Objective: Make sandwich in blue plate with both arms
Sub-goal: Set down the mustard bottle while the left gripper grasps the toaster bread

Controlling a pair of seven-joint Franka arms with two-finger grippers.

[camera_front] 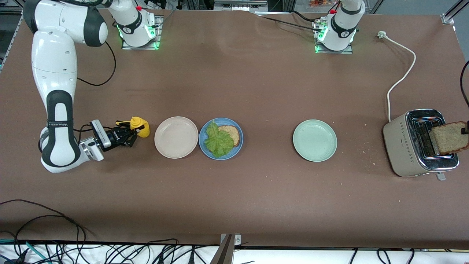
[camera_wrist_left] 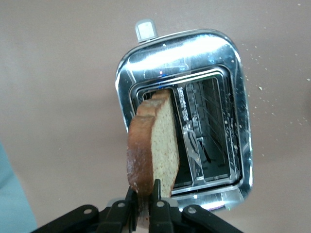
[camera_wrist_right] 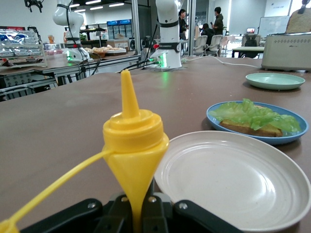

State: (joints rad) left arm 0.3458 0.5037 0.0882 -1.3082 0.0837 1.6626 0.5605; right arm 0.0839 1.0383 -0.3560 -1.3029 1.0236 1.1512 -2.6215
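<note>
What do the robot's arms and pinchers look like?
Both arms are chunky white tubes with dark grey joints, thin black cables and green lights glowing at their bases. The right gripper and the left gripper are black, each with two flat fingers.

We saw a brown tabletop [camera_front: 234, 190] under even light, with black cables [camera_front: 110, 253] bunched along its edge nearest the front camera. Around it was a large workshop: ceiling strip lights [camera_wrist_right: 92, 7], other tables [camera_wrist_right: 53, 60], chairs [camera_wrist_right: 206, 44], a whiteboard [camera_wrist_right: 278, 12] and people standing [camera_wrist_right: 217, 19].
</note>
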